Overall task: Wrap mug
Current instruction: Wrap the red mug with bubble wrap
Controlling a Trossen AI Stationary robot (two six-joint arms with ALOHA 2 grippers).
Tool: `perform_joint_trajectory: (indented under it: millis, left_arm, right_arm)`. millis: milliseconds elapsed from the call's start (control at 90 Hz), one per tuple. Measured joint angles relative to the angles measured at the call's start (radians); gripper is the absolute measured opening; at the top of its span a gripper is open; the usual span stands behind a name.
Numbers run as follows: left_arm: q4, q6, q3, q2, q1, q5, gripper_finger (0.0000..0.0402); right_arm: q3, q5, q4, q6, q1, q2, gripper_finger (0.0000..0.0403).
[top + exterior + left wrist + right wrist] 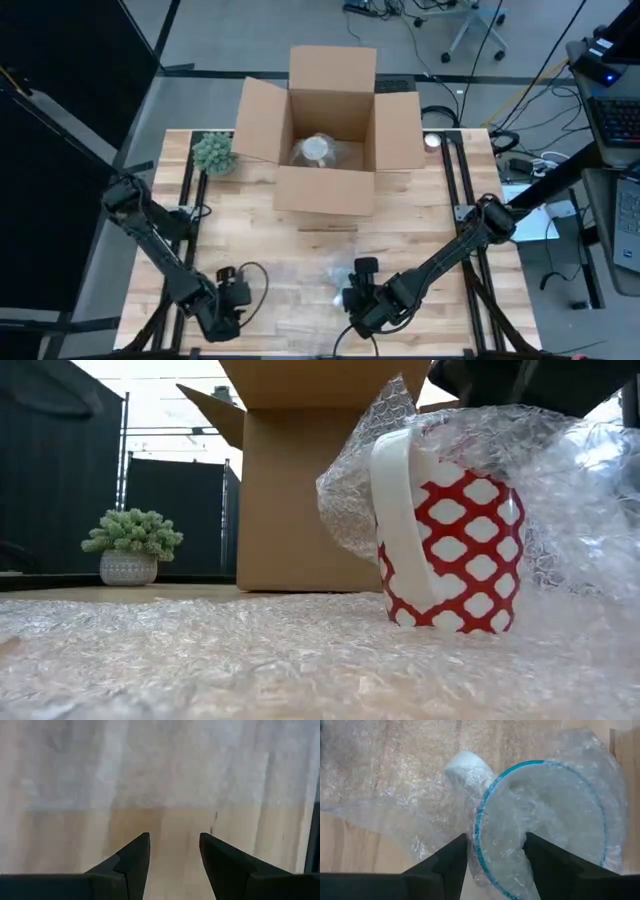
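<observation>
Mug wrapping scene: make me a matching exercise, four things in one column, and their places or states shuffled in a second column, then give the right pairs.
Things:
1. mug
2. cardboard box
3. potted plant
4. left tool

Places or states:
A. open, over bare wood beside the bubble wrap
B. flaps open, at the table's far edge
C. upright, red and white, partly covered in bubble wrap
D. at the far left corner, beside the box

Pairs: 1-C, 2-B, 3-D, 4-A

Red-and-white lattice mug (450, 550) with teal rim, clear bubble wrap (250, 660), brown box (300, 490)
</observation>
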Motion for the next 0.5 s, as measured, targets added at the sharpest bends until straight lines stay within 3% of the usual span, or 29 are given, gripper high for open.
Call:
perform_joint_trajectory:
  millis: [178,500]
  left_arm:
    - [0.094,0.071,-0.069,0.022,0.003,-0.030,0.0161]
    - [0.227,0.462,-0.069,0.096,0.090,-0.068,0.0161]
  right_arm:
    - [0.000,0.000,0.000,0.001,0.000,0.000,0.0176]
    - [0.000,0.001,0.000,0.001,0.000,-0.001,0.0176]
